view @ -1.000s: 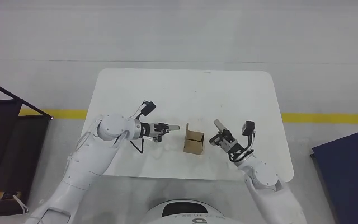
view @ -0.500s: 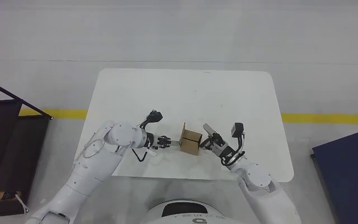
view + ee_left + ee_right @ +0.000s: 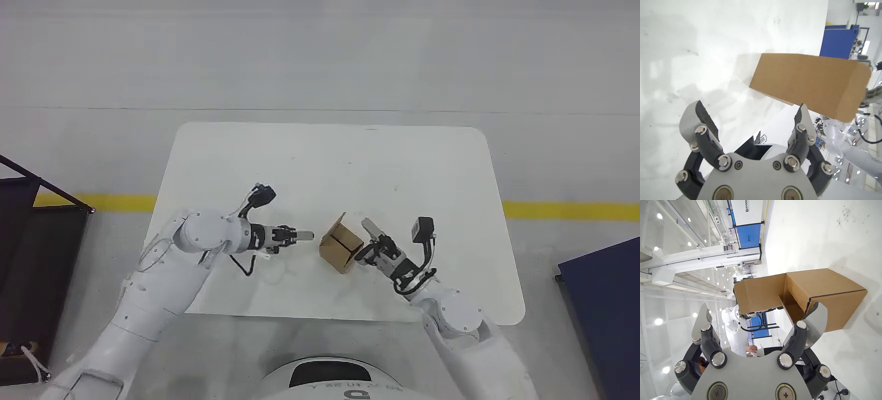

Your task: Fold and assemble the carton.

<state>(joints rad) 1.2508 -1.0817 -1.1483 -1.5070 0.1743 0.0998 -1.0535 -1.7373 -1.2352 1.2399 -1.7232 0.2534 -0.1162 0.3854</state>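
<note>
Where the carton sits, top view: on the table's front half, between left gripper and right gripper; set corner-on to both
Left wrist view: left gripper spread, empty, near the carton's plain side wall; light, stiff board, likely to skid; pinch a wall edge
Right wrist view: right gripper spread wide, one finger at the carton's wall edge; mouth up, one flap standing; long axis seemingly upright

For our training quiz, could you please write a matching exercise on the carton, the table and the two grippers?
1 carton
2 table
3 left gripper
4 right gripper

a open, facing the carton's open end
b brown cardboard
c white, under the carton
d open, facing the carton's closed side

Pairs: 1-b; 2-c; 3-d; 4-a
</note>
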